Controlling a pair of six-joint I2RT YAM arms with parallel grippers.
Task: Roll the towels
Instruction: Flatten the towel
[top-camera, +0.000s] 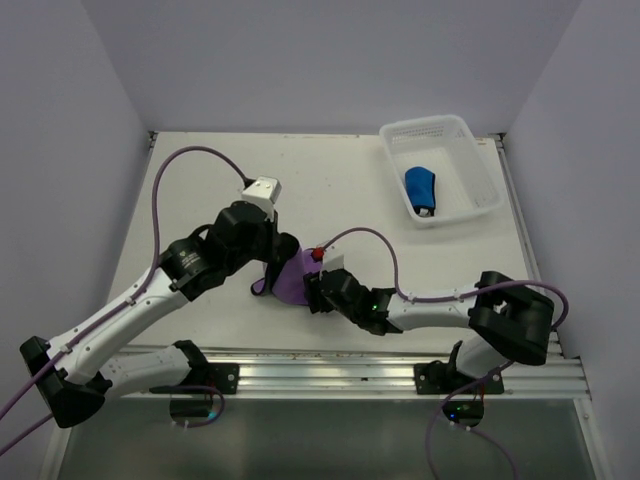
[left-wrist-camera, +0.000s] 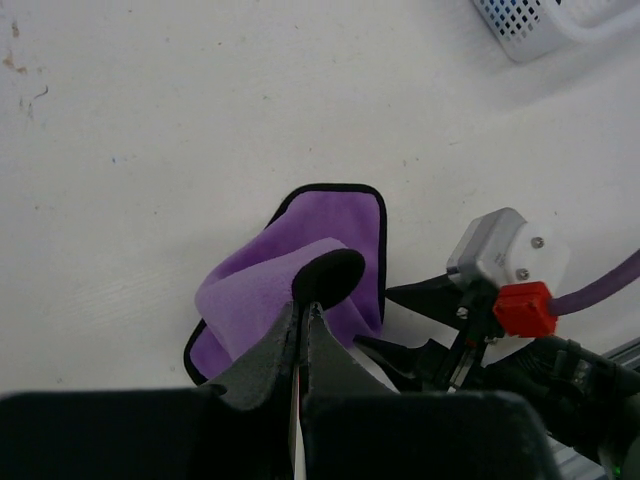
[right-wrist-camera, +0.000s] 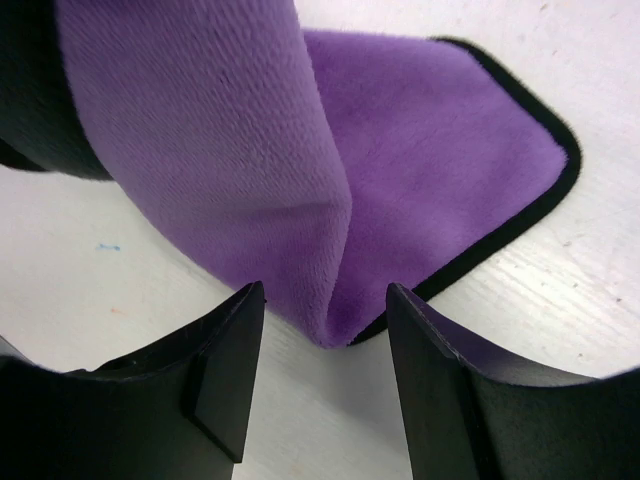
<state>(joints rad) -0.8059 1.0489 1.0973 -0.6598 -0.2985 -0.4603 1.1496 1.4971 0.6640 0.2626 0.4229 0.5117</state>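
Purple towel (left-wrist-camera: 255, 290) pinched by downward-angled left end effector (left-wrist-camera: 305, 305).

Plush, fuzzy purple towel (right-wrist-camera: 400, 150) cloth with a darker stitched hem, soft blue towel (top-camera: 421, 188) cloth, white perforated plastic basket (top-camera: 484, 165), matt white desk (top-camera: 330, 180) with faint scuffs, smooth matt black right fingers (right-wrist-camera: 225, 370), bare ribbed metal rail (top-camera: 330, 375)

Purple towel (right-wrist-camera: 400, 130), dark-hemmed, one side raised into a draped fold whose lower point meets the white worktop (right-wrist-camera: 100, 240) between the spread, empty fingers of the right gripper (right-wrist-camera: 325, 292).
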